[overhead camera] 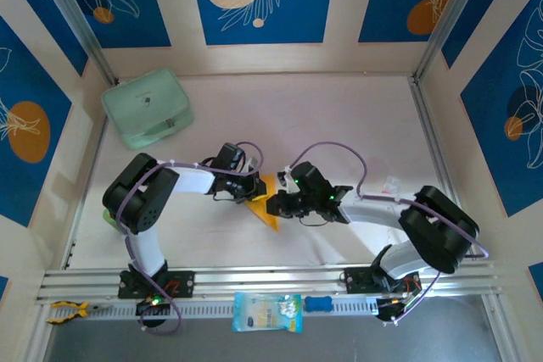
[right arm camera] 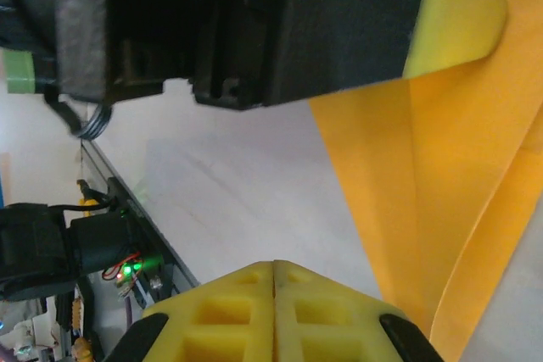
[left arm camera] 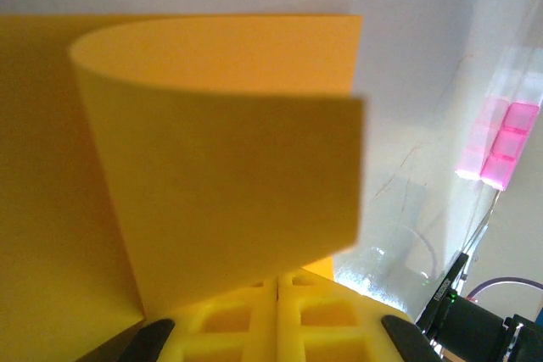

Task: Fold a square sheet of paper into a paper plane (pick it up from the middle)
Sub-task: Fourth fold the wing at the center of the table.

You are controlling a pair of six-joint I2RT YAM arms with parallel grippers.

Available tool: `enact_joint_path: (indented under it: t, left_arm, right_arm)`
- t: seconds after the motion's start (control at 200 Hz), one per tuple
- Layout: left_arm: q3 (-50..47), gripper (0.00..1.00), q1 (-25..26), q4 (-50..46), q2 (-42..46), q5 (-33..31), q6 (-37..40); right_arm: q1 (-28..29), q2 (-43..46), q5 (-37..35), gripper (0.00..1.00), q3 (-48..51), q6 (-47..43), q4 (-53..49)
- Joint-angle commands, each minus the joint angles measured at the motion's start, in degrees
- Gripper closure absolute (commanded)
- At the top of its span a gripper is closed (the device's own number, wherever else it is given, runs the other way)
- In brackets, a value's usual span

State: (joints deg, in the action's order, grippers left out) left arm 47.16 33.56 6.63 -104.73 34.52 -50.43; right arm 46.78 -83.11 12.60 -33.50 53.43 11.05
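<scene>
The square sheet of paper (overhead camera: 271, 216) is orange-yellow and lies mid-table as a creased, pointed shape between the two arms. My left gripper (overhead camera: 256, 190) is shut, with its tips (left arm camera: 278, 287) under a flap of the sheet (left arm camera: 229, 175) that curls up and over them. No paper shows in the seam between its fingers. My right gripper (overhead camera: 274, 206) is also shut with nothing in it (right arm camera: 273, 267). It hovers low over bare table just beside the folded sheet's edge (right arm camera: 441, 192). In the right wrist view, a left finger (right arm camera: 458, 14) rests on the paper at the crease.
A mint-green rounded case (overhead camera: 147, 108) sits at the back left. A small clear packet with pink pieces (overhead camera: 392, 184) (left arm camera: 501, 146) lies right of centre. On the front rail are a pale blue packet (overhead camera: 265, 312), a blue piece (overhead camera: 318, 303) and yellow-handled pliers (overhead camera: 68, 311).
</scene>
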Motion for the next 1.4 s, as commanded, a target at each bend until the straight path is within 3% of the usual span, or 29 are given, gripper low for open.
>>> enact_joint_path:
  t: [0.0,0.425,1.395]
  left_arm:
    - [-0.84,0.98,0.10,-3.03,-2.68,-3.32,1.39]
    - [-0.75,0.98,0.06,-3.29,-2.45,-3.20,1.66]
    - [-1.01,0.98,0.06,-3.38,-2.49,-3.34,1.58]
  right_arm:
    - [-0.03,-3.17,1.90,0.93,-2.15,-0.95,-0.81]
    - [0.68,-9.15,1.28,0.93,-3.03,-0.56,-3.33]
    - [2.06,-9.05,0.93,0.94,4.70,3.58,1.21]
